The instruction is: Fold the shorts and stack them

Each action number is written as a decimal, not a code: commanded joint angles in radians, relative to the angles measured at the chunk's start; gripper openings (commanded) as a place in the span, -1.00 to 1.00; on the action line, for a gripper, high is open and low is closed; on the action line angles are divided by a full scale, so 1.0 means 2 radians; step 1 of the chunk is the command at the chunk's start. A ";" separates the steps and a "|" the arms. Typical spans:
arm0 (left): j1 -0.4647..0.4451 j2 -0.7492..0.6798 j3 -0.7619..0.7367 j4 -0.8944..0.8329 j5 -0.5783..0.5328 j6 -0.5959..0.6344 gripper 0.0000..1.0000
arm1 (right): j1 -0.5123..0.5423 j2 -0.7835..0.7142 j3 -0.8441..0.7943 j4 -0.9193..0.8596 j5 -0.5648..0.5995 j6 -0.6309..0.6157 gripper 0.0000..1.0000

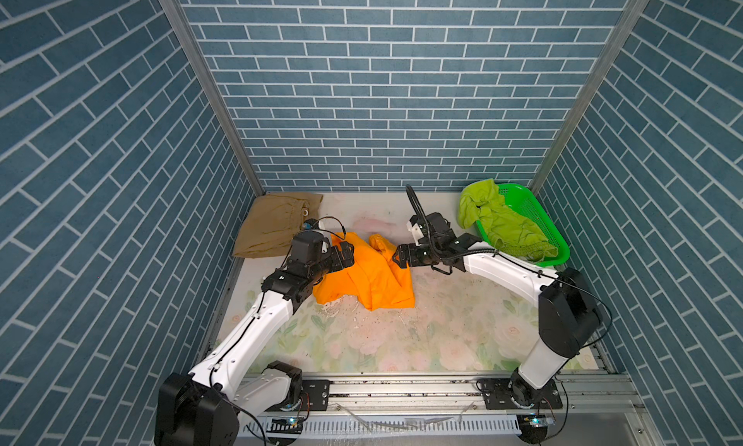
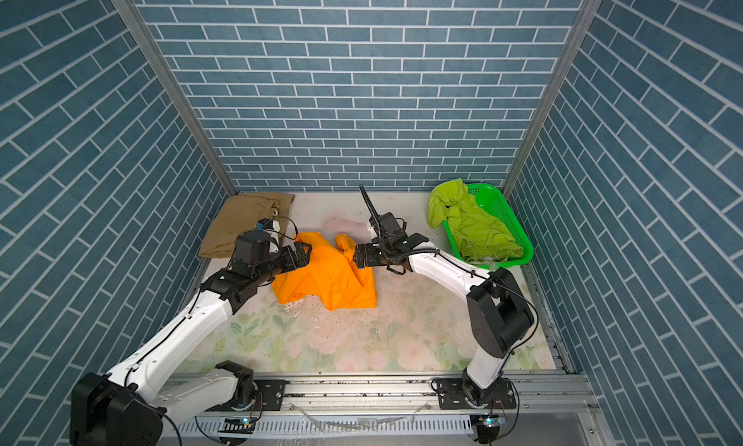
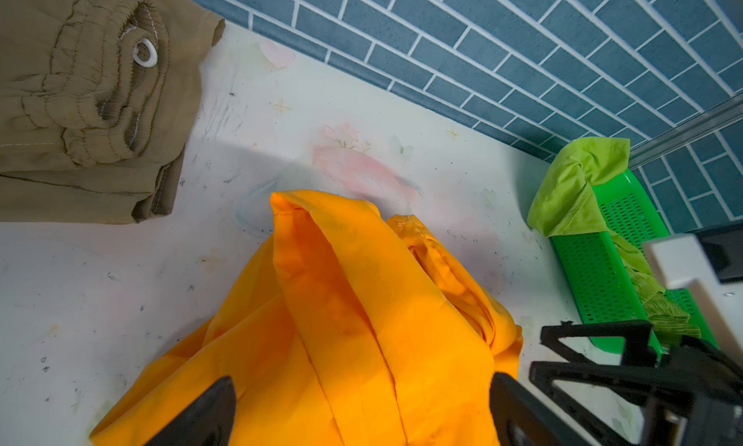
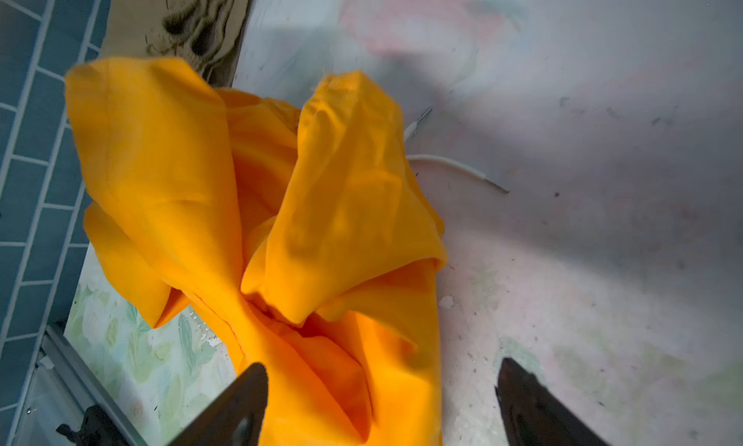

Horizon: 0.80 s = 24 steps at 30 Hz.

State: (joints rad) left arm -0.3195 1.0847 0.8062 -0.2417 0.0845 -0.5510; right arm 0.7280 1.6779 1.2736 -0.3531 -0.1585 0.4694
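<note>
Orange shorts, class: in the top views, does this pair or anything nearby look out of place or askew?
The orange shorts lie in a rumpled heap mid-table, folds standing up. The lime green shorts spill over the rim of the green basket. Only the tan shorts look folded.

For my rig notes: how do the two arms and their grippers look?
The left arm and right arm have white shell links and black joint housings, with thin black cables along them. A black corrugated hose loops above the right wrist. The left gripper and right gripper are black, with broad fingers.
</note>
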 commanded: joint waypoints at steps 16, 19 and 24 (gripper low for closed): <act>0.091 -0.008 -0.039 0.032 0.102 -0.038 0.99 | 0.104 0.134 0.091 -0.063 0.139 -0.085 -0.17; 0.091 -0.012 -0.043 0.029 0.107 -0.037 0.99 | 0.066 0.112 0.078 -0.061 0.140 -0.084 -1.00; 0.091 -0.015 -0.052 0.027 0.116 -0.035 0.99 | -0.067 0.031 0.026 -0.045 0.097 -0.081 -1.00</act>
State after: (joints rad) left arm -0.1417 1.0676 0.7208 -0.1951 0.2932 -0.6205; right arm 0.7330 1.8515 1.3453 -0.4213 0.0288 0.3164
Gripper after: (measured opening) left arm 0.995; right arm 0.061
